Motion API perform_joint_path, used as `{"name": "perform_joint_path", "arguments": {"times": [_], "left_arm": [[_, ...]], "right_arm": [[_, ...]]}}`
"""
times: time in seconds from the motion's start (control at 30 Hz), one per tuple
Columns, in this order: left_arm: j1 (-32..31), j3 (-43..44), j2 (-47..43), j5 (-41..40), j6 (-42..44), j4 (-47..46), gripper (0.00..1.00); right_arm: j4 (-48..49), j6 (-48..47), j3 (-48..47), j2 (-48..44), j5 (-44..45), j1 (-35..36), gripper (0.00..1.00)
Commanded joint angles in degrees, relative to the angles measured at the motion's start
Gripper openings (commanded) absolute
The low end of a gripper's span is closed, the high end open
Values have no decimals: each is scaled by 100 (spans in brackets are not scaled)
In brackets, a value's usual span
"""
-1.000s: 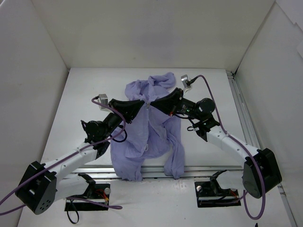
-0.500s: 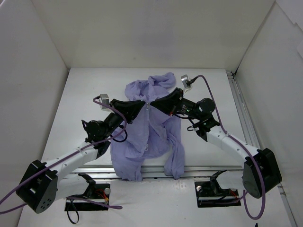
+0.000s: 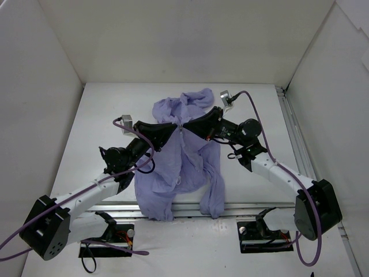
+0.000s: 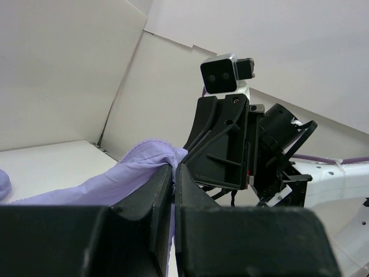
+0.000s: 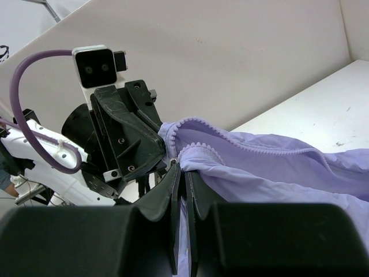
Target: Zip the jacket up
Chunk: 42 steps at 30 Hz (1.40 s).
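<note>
Jacket (image 3: 190,164) thin, rumpled lavender cloth; left pincer (image 4: 174,172), right pincer (image 5: 181,168) both clamping it

Left tool (image 3: 174,125), right tool (image 3: 188,126) block each other above jacket (image 3: 184,164); table (image 3: 101,112) flanks passable.

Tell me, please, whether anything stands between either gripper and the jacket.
Nothing visible does. The left gripper and the right gripper are each shut on the jacket fabric beside the zipper. Their tips face each other, with fabric and the zipper slider between them.
</note>
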State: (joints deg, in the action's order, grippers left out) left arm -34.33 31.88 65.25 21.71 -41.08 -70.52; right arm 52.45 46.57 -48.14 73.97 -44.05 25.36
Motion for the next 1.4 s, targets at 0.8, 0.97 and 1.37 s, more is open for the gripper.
{"name": "perform_joint_path", "arguments": {"times": [0.8, 0.97, 1.37], "left_arm": [[49, 266, 75, 439, -225, -796, 0], [49, 284, 119, 571, -286, -849, 0], [49, 328, 382, 764, -532, -998, 0]], "right_arm": [[1022, 265, -494, 73, -86, -84, 0], [1022, 309, -591, 187, -60, -93, 0], [1083, 371, -758, 266, 28, -84, 0]]}}
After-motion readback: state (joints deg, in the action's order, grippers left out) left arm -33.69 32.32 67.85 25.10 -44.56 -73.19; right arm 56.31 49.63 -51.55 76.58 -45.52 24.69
